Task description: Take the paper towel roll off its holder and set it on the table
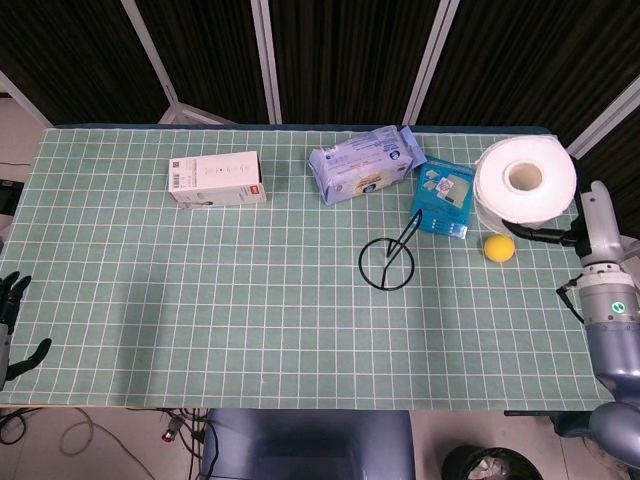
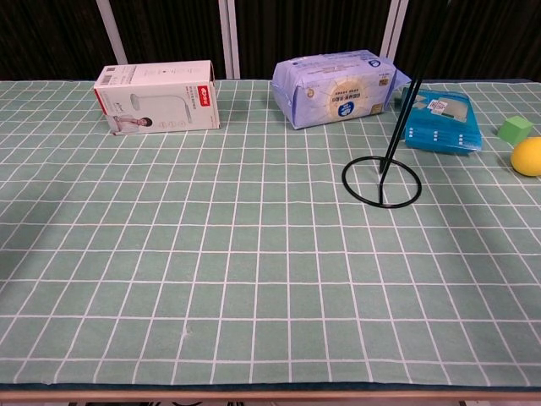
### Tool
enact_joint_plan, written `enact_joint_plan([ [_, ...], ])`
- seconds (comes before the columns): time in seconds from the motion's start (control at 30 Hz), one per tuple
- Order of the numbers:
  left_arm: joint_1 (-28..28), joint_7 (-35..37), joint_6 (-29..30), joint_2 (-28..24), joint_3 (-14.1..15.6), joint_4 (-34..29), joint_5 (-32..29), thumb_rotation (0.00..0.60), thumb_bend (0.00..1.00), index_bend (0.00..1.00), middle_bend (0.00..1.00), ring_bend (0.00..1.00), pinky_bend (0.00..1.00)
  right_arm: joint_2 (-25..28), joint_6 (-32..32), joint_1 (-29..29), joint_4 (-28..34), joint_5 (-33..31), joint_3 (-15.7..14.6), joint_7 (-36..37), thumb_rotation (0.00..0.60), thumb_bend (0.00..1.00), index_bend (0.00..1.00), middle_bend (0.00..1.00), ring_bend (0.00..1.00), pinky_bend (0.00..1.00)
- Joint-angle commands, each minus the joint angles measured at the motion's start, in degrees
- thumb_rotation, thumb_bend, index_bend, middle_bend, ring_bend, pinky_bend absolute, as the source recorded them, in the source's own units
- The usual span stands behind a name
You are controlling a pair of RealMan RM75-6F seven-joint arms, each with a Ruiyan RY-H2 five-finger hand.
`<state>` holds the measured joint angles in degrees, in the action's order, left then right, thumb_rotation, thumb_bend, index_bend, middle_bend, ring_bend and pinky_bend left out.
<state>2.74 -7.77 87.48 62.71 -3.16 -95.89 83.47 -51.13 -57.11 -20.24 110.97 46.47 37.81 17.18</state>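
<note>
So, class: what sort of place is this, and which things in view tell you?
Probably a robot test or lab bench, not a home: a table with a green grid cloth, dark panel screens behind it, and a robot right hand holding a paper towel roll.

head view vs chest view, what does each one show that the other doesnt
Only the head view shows the paper towel roll, lifted clear of its holder and held by the right hand near the table's right edge, plus the left hand hanging off the left edge. Only the chest view shows the green cube; from the head the roll hides it. Both show the holder, white box, wipes pack, blue packet and yellow ball.
</note>
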Motion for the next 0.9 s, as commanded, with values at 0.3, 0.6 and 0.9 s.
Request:
enact_joint_plan([
  [0.3,0.04,-0.36,-0.1,0.12,-0.03,-0.13,-0.15,0.6,0.24,0.05,0.0,0.0,0.0,-1.44,-1.51,9.91,-1.32,11.96,-12.04,9.79,0.6,0.0,0.26,0.23,0.3,0.1],
  [0.6,0.01,-0.43,-0.06,0.1,0.06,-0.32,0.01,0.6,0.24,0.05,0.0,0.0,0.0,-12.65,-4.96,12.36,-0.78,21.37,-22.15,10.83,0.6,0.0,0.26,0.23,0.3,0.1],
  [0.9,0.12,0.24,-0.31,-0.14,-0.09,-0.04,-0.22,0.6,0.24,0.06,0.0,0.0,0.0,-27.03,-5.26,9.62,-6.35,24.36,-25.69,11.58,0.6,0.0,0.26,0.23,0.3,0.1],
])
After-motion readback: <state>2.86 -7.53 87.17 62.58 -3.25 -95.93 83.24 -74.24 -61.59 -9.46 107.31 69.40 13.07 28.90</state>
